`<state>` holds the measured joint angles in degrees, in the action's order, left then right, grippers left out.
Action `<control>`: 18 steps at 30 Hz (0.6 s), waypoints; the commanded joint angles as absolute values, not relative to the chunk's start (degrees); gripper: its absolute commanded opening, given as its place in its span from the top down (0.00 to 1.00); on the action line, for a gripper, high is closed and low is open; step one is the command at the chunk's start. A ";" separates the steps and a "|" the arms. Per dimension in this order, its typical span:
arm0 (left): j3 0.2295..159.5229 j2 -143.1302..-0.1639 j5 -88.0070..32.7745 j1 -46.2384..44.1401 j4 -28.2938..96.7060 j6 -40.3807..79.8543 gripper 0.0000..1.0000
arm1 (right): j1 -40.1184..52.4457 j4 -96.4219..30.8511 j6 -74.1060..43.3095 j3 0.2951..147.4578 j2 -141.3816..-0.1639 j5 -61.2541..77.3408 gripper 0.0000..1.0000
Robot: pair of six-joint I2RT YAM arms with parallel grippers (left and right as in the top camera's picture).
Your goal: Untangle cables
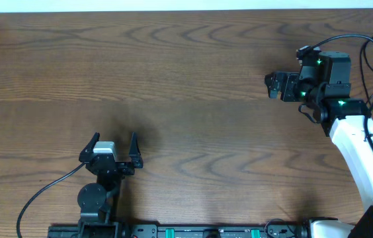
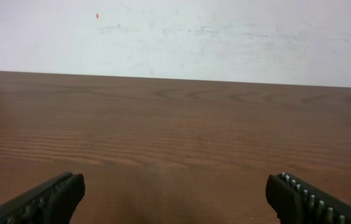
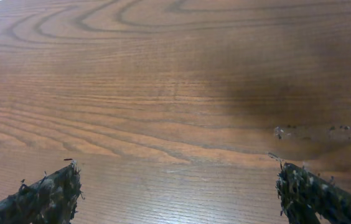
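Both grippers, the left black two-finger gripper and the right one, stand wide and hold nothing. Which thin cables are to be untangled, and where they lie around the brown wood-grain table, is unclear; whether untangling is unstarted or finished can't be told, and locating them comes next.

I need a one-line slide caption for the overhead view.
Two open claws, left and right, over a wooden table; black cables visible at the right edge.

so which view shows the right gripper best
Overhead: it shows the whole right gripper on its arm over the wooden table. The right wrist view shows only its two open fingertips; the left wrist view shows none of it.
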<state>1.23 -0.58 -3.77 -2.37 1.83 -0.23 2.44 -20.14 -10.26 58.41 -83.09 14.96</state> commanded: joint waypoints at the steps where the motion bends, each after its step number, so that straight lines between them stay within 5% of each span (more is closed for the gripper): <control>1: 0.23 -0.27 -5.37 -2.55 3.77 -0.19 0.02 | 2.83 -20.23 -10.68 58.43 -83.26 14.94 0.01; 15: 0.23 -0.27 -5.37 -2.55 3.77 -0.19 0.02 | 3.60 -19.20 -10.68 56.01 -83.44 14.72 0.01; 18: 0.23 -0.27 -5.37 -2.55 3.77 -0.19 0.02 | 5.52 -8.05 -10.68 46.50 -81.25 14.70 0.01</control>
